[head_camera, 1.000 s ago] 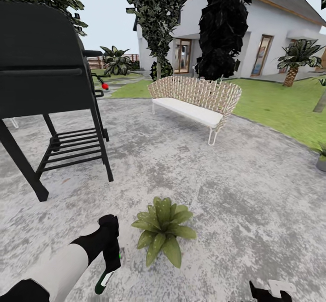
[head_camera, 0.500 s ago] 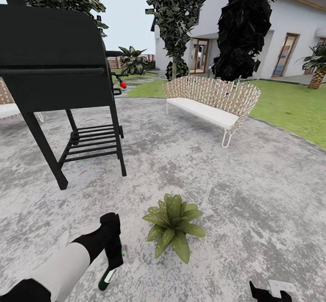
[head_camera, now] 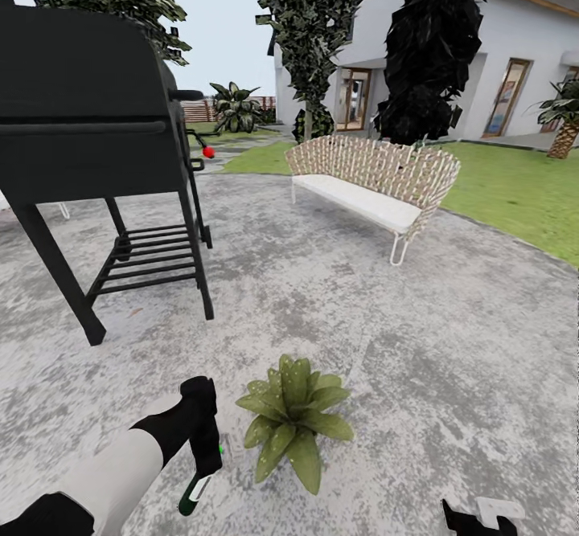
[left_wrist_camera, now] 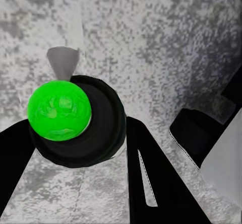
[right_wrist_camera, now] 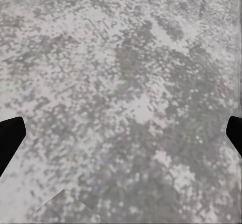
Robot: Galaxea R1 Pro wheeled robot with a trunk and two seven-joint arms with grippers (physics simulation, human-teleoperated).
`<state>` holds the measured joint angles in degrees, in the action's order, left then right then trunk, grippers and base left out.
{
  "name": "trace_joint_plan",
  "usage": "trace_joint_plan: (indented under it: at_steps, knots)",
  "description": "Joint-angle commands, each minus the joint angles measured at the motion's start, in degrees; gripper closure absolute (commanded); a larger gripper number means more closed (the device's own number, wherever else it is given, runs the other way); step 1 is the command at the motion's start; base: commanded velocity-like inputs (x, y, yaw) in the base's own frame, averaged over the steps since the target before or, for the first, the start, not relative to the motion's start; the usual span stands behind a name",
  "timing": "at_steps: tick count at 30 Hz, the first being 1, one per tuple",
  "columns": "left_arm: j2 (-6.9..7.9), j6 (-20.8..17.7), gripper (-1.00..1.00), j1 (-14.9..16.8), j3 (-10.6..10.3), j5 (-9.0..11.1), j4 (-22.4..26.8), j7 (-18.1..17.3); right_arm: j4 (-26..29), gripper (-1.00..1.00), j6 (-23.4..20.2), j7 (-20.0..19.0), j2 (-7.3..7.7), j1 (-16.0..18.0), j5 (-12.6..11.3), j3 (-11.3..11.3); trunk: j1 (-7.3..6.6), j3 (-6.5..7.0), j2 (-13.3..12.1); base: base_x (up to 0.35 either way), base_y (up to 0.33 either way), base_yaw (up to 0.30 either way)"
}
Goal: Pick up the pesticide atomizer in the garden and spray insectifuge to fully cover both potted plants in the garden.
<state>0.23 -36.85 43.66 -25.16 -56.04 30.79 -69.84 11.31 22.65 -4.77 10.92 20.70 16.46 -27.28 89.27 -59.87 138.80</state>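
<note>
The left gripper point(head_camera: 207, 460) is clamped on the pesticide atomizer point(head_camera: 194, 492), which hangs tilted below the fingers over the stone patio point(head_camera: 450, 343). In the left wrist view, the black fingers point(left_wrist_camera: 151, 178) flank the bottle's dark body with a bright green cap point(left_wrist_camera: 59, 110). One potted plant point(head_camera: 294, 419) stands just beside the gripper, on its right side, apart from the bottle. The right gripper point(right_wrist_camera: 121, 133) is spread wide, fingertips at the frame edges, over bare patio. Beyond stand a black grill point(head_camera: 88, 142) and a wicker bench point(head_camera: 374, 178).
</note>
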Motion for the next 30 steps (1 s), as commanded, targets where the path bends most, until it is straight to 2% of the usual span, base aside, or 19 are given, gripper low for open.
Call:
trace_joint_plan:
  at_steps: [1,5,14,26,30]
  knots:
    - [0.03,-0.5,1.00,0.0,-0.2,-0.2,0.1,-0.4,-0.1,-1.00,0.2,-0.4,-0.02,0.0,0.3,-0.5,-0.01,-0.05,0.0,-0.075,-0.242,0.000]
    - [0.03,-0.5,1.00,0.0,-0.2,-0.2,0.0,-0.4,-0.1,-1.00,0.2,-0.3,-0.02,0.0,0.2,-0.5,-0.01,-0.05,0.0,-0.164,-0.234,0.094]
    - [0.02,-0.5,1.00,0.0,-0.2,-0.1,0.0,-0.4,-0.1,-1.00,0.2,-0.3,-0.02,0.0,0.2,-0.5,-0.01,-0.05,0.0,-0.200,-0.207,0.264]
    - [0.03,-0.5,1.00,0.0,-0.1,-0.1,-0.2,-0.5,-0.1,-1.00,0.2,-0.3,-0.02,0.0,0.2,-0.5,-0.01,-0.05,0.0,0.111,-0.261,0.277]
    - [-0.03,-0.5,1.00,0.0,-0.1,-0.1,0.0,-0.5,-0.1,-1.00,0.2,-0.3,-0.02,0.0,0.2,-0.5,-0.01,-0.05,0.0,0.051,-0.268,0.121]
